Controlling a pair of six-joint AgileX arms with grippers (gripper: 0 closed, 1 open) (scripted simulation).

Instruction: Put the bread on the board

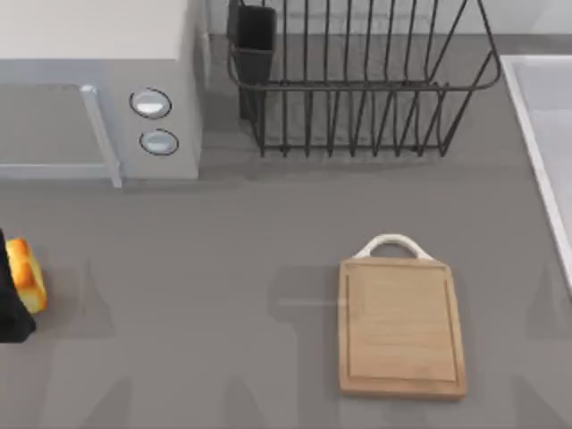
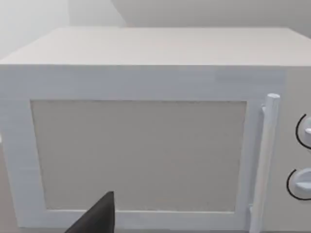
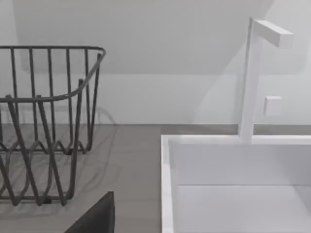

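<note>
The bread [image 1: 26, 275], a small golden-orange chunk, is at the far left edge of the top view. A dark part of my left gripper [image 1: 11, 313] lies right against its left and lower side; I cannot tell whether it holds the bread. The left wrist view has a dark tip of that gripper [image 2: 99, 219] low in the picture, facing the microwave. The board [image 1: 402, 331], light-brown wood with a white arched handle at its far end, lies flat right of centre, well apart from the bread. A dark tip of my right gripper [image 3: 99, 216] is in the right wrist view.
A white microwave [image 1: 98, 80] stands at the back left, its door [image 2: 138, 155] shut. A black wire dish rack [image 1: 357, 80] stands at the back centre. A white sink [image 1: 545, 152] with a faucet [image 3: 252, 77] runs along the right edge.
</note>
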